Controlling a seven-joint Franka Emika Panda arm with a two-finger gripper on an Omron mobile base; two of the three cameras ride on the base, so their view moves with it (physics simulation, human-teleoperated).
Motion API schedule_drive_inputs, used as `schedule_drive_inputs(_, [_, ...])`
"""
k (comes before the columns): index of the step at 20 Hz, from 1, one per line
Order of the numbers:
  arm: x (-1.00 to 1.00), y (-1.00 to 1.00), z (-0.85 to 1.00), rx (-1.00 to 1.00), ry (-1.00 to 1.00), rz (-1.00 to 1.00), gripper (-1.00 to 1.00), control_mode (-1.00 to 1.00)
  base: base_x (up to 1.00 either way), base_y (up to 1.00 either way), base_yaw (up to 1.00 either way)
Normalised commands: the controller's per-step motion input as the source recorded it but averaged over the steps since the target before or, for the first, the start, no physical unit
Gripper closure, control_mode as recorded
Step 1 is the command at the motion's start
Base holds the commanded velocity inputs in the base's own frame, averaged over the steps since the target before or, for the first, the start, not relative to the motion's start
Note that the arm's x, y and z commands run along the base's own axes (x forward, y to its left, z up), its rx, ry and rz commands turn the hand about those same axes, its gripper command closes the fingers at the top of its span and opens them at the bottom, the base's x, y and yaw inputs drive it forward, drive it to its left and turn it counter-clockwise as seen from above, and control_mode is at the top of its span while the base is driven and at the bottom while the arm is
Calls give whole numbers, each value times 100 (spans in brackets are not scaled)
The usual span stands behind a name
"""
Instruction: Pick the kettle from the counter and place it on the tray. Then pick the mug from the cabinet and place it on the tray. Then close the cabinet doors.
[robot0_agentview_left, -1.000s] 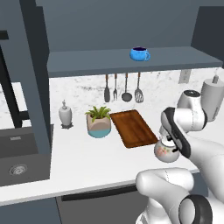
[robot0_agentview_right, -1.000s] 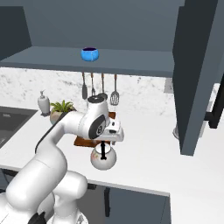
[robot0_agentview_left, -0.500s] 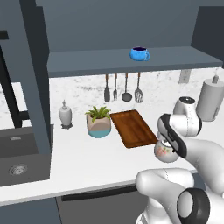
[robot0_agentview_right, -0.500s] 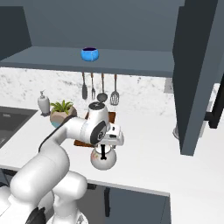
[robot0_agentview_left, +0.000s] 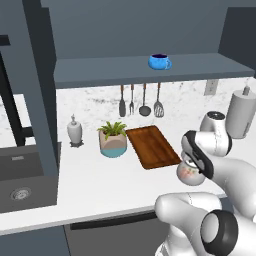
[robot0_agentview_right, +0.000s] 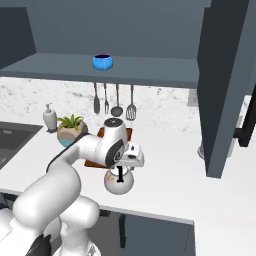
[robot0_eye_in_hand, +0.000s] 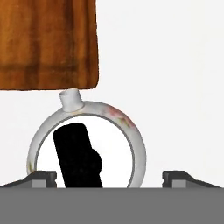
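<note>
The kettle (robot0_eye_in_hand: 85, 146) sits low in the hand view on the counter (robot0_eye_in_hand: 166, 78), just below the tray (robot0_eye_in_hand: 46, 41). The gripper (robot0_eye_in_hand: 109, 177) hangs over it, fingers spread wide, holding nothing. The black handle lies slanted, so a closing pinch might glance off it.

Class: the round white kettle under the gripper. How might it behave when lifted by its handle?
The kettle looks glazed and hard, so probably rigid and breakable. Its round body may swing under the black handle. The open gripper straddles it; smooth sides seem slippery.
</note>
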Motion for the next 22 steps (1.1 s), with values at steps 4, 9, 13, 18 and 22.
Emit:
schedule_drive_inputs(4, [-5, 0, -27, 0, 0, 0, 100, -100, 0, 0, 0])
schedule_drive_inputs(9, [-21, 10, -32, 0, 0, 0, 100, -100, 0, 0, 0])
schedule_drive_inputs(13, [-16, 24, -16, 1, 0, 0, 100, -100, 0, 0, 0])
schedule_drive_inputs(18, [-14, 14, 3, 0, 0, 0, 100, -100, 0, 0, 0])
schedule_drive_inputs(22, [-22, 14, 34, 0, 0, 0, 100, -100, 0, 0, 0])
